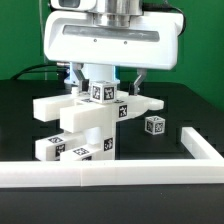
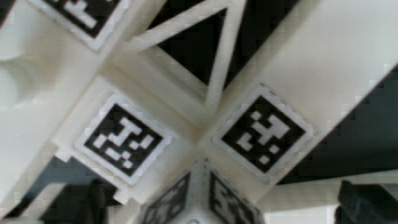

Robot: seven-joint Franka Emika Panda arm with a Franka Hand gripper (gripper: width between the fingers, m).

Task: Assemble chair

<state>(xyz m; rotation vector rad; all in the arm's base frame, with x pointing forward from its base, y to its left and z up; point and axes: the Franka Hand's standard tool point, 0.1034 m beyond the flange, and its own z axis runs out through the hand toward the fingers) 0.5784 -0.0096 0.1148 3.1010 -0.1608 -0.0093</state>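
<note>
The chair (image 1: 85, 125) is a partly joined stack of white blocky pieces with black-and-white tags, standing on the black table in the middle of the exterior view. Its topmost tagged piece (image 1: 100, 90) sits between my fingers. My gripper (image 1: 106, 78) hangs right over it, open, one fingertip on each side with a gap to the piece. In the wrist view the tagged faces (image 2: 125, 135) fill the picture, and the gripper (image 2: 222, 200) straddles a tagged corner, its dark fingers (image 2: 75, 195) standing off it. A loose tagged cube (image 1: 153, 125) lies at the exterior view's right.
A long white border frame (image 1: 110, 172) runs along the front and turns back at the exterior view's right (image 1: 200, 146). A green wall stands behind the table.
</note>
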